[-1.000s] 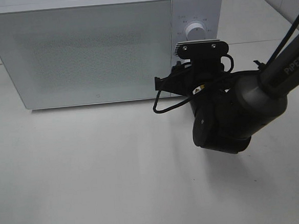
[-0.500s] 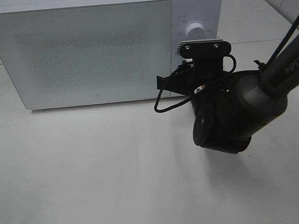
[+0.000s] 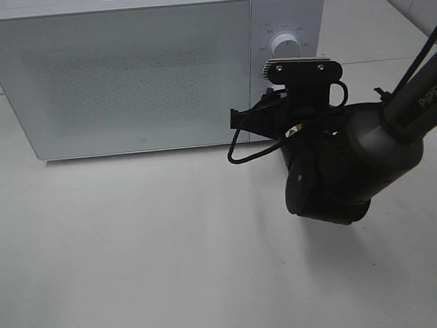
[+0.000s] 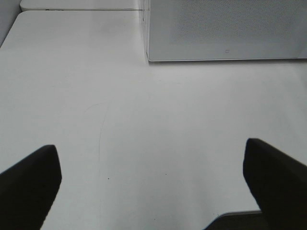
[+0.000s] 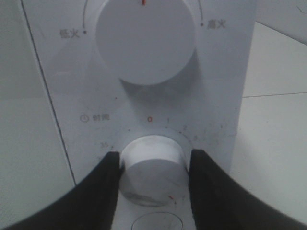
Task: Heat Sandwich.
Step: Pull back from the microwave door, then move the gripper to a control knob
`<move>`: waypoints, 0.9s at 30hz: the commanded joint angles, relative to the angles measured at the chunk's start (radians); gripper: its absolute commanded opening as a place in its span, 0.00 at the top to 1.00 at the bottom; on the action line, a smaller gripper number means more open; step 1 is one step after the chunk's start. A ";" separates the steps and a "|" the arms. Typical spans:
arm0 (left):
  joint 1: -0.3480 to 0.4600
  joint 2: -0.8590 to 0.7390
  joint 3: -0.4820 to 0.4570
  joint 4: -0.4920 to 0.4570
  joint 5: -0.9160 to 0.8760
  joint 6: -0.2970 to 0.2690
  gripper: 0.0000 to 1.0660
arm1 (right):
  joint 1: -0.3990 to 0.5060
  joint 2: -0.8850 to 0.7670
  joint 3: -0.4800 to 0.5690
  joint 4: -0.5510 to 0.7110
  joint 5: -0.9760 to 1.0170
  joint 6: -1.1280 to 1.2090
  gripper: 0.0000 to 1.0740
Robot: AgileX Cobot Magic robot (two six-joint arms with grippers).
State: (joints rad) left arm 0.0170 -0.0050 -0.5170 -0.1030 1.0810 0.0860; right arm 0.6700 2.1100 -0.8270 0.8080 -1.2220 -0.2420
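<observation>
While the left gripper (image 4: 151,148) stands wide apart before the white box-shaped microwave (image 3: 137,72), the right gripper (image 5: 154,160) clamps its round white lower dial (image 5: 151,176).

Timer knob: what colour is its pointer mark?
Red mark on white knob; right wrist view best.

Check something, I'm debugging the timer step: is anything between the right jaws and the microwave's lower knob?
Nothing visible does. The right jaws sit on both sides of the lower knob, seemingly touching it. The microwave door is closed, and no sandwich shows in any view.
</observation>
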 commanded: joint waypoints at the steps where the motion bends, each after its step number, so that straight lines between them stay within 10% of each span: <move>1: 0.002 -0.017 0.001 -0.001 -0.012 -0.005 0.09 | -0.006 -0.002 -0.014 -0.059 -0.107 0.085 0.83; 27: 0.002 -0.017 0.001 -0.001 -0.012 -0.005 0.09 | -0.006 -0.002 -0.014 -0.059 -0.114 1.100 0.85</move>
State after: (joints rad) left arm 0.0170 -0.0050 -0.5170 -0.1030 1.0810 0.0850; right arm 0.6680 2.1120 -0.8270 0.8160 -1.2220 0.7500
